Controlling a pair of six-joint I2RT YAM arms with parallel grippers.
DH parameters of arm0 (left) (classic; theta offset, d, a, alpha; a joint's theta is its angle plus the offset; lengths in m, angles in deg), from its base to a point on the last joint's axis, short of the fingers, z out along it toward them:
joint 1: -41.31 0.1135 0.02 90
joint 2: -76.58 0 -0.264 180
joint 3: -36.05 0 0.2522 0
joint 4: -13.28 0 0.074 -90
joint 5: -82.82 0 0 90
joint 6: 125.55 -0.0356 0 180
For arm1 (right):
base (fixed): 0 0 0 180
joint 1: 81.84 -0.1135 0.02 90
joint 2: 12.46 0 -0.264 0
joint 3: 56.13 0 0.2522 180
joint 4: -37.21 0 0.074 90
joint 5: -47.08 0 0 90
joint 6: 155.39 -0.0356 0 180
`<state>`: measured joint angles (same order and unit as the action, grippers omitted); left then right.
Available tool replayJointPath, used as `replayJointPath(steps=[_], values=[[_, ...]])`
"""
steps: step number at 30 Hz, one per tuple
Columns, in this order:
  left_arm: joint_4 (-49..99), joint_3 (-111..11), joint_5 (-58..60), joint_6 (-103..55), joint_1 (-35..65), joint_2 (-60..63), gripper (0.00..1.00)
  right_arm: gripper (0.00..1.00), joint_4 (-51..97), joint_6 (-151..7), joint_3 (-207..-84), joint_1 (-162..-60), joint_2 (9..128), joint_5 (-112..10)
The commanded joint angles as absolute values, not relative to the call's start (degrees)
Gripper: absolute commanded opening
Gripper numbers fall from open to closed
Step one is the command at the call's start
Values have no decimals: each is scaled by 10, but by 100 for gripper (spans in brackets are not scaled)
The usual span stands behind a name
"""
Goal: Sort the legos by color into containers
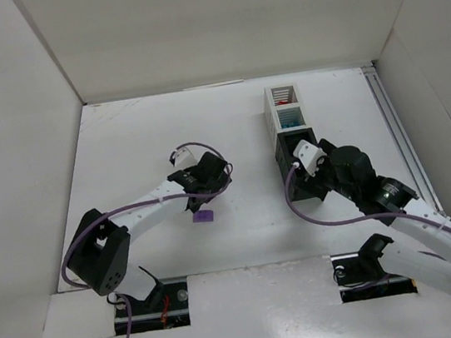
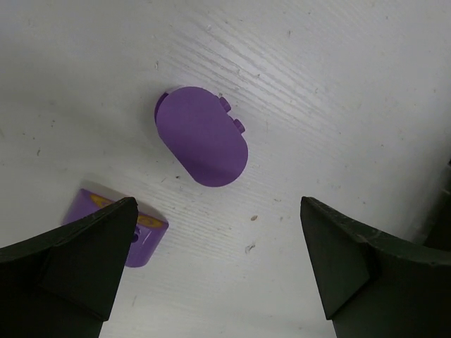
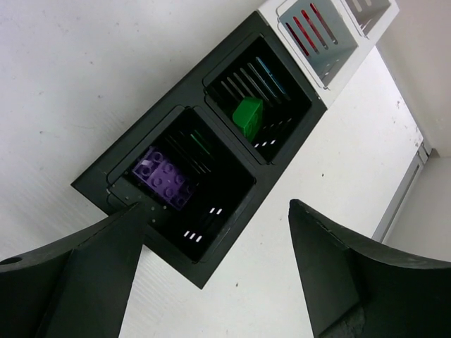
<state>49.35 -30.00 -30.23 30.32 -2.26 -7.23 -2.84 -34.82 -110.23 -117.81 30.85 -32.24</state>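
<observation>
One white wood-grain table (image 1: 137, 139), white walls around it. Two white-and-black robot arms: the left arm (image 1: 143, 210) reaches to mid-table, the right arm (image 1: 422, 221) reaches to the bin row. One narrow row of four small square open-top slatted plastic bins (image 1: 272, 120) sits right of centre, touching in a line: two white bins (image 3: 338, 62) at the far end, two black bins (image 3: 187, 95) at the near end. Right gripper (image 3: 211, 271) hovers over the nearest black bin, jaws spread wide, nothing between them. Left gripper (image 2: 218, 260) hangs over bare table, jaws also wide apart, empty. Legos are small plastic bricks. Two lie loose on the table under the left gripper: one purple oval-faced brick (image 2: 201, 137) on its side, studs pointing sideways, and one purple brick with orange marks (image 2: 144, 236) near it, not touching, partly hidden by a finger. One flat purple studded brick (image 3: 165, 179) lies in the nearest black bin. One green brick (image 3: 248, 118) sits tilted in the next black bin. A bit of red (image 1: 284, 104) and a bit of cyan (image 1: 291, 124) show in the white bins, too small to count.
</observation>
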Motion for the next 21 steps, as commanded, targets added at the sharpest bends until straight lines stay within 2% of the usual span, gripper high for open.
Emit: replayJointPath(steps=[1, 4, 10, 18, 21], values=[[479, -333, -298, 300, -11, -90, 99, 86, -29, -346, -1124, -1174, 301, -326], [479, -348, -298, 305, -4, -120, 99, 86, -29, -346, -1124, -1174, 295, -320], [486, -377, -309, 316, 20, -168, 88, 88, -29, -346, -1124, -1169, 290, -320], [500, -397, -304, 316, 26, -222, 63, 88, -29, -346, -1124, -1169, 285, -310], [500, -402, -304, 316, 26, -233, 48, 89, -36, -354, -1124, -1169, 280, -295]])
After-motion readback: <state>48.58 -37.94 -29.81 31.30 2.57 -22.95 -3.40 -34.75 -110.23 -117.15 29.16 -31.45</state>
